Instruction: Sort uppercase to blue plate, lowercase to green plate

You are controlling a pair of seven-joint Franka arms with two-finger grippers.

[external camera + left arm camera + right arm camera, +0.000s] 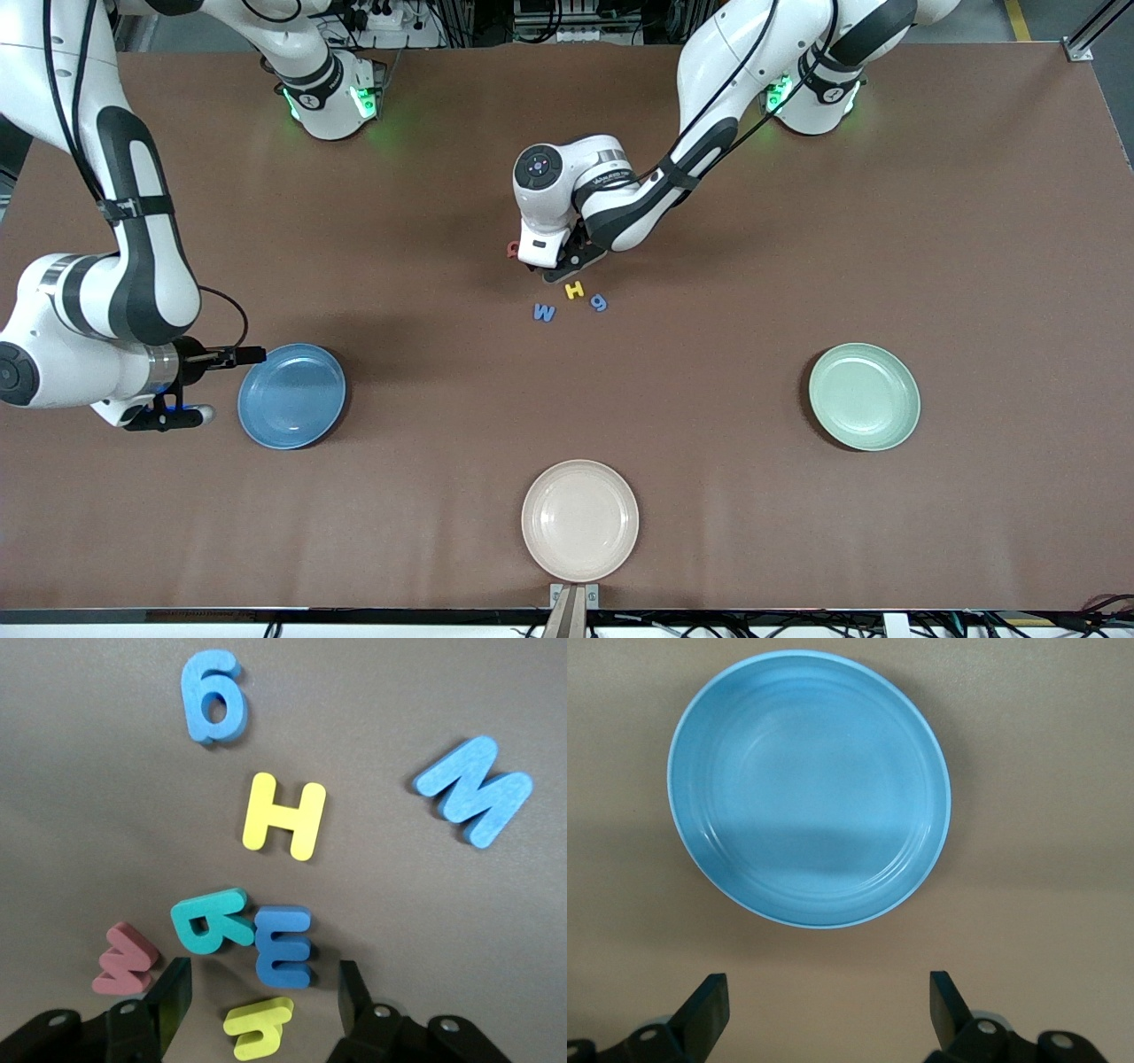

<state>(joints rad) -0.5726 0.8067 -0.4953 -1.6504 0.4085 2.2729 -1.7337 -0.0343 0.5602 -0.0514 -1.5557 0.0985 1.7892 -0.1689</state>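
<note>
My left gripper (pixel 567 266) is open, low over a cluster of foam letters at the table's middle. In the left wrist view (pixel 263 981) the yellow y (pixel 259 1028) lies between its fingers, untouched. Blue m (pixel 283 946), teal R (pixel 211 920) and red w (pixel 126 959) lie just past the fingertips. Yellow H (pixel 284 815), blue g (pixel 213 695) and blue W (pixel 474 788) lie farther out. The front view shows H (pixel 575 290), g (pixel 599 303) and W (pixel 544 312). A red letter (pixel 512 249) peeks from under the hand; I cannot read it. My right gripper (pixel 177 415) waits open beside the blue plate (pixel 291 396). The green plate (pixel 864 396) is bare.
A cream plate (pixel 580 520) sits near the table's front edge, nearer the front camera than the letters. In the right wrist view the blue plate (pixel 811 788) holds nothing, just past the open right gripper (pixel 826 997).
</note>
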